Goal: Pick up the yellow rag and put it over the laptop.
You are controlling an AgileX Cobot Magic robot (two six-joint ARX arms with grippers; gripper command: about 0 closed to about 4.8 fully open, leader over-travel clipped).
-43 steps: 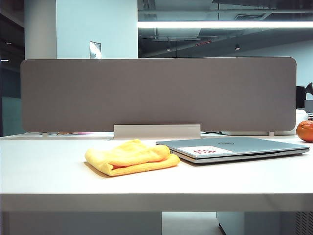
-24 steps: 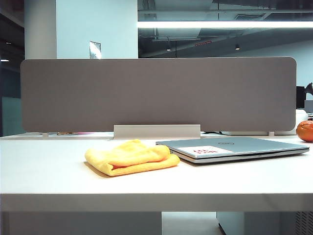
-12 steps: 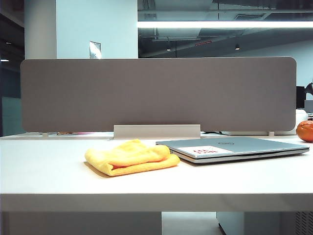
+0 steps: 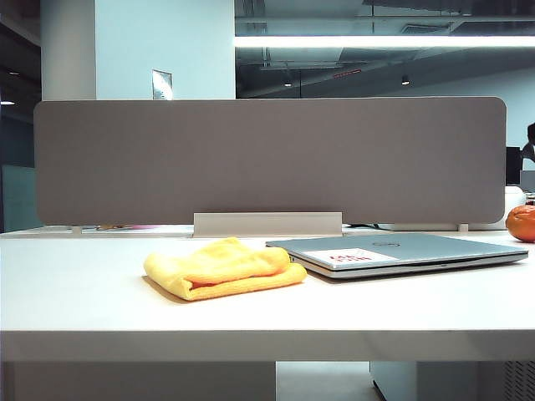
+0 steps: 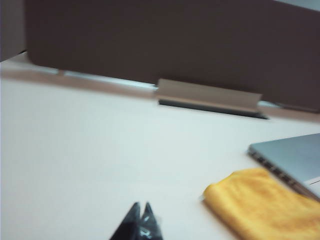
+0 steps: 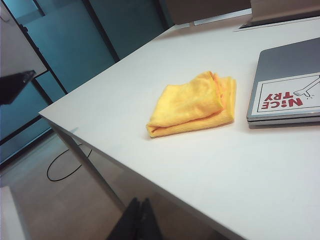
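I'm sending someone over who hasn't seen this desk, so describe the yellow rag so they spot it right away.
On the white table before the grey divider panel, find the closed silver laptop. The yellow rag lies folded at its left edge: soft and flat, unlike the round orange fruit far right.

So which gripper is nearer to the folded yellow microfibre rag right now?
Left, probably. The left gripper, shut, hovers over the table beside the yellow rag; the right gripper, shut, hangs off the table's front edge, farther back.
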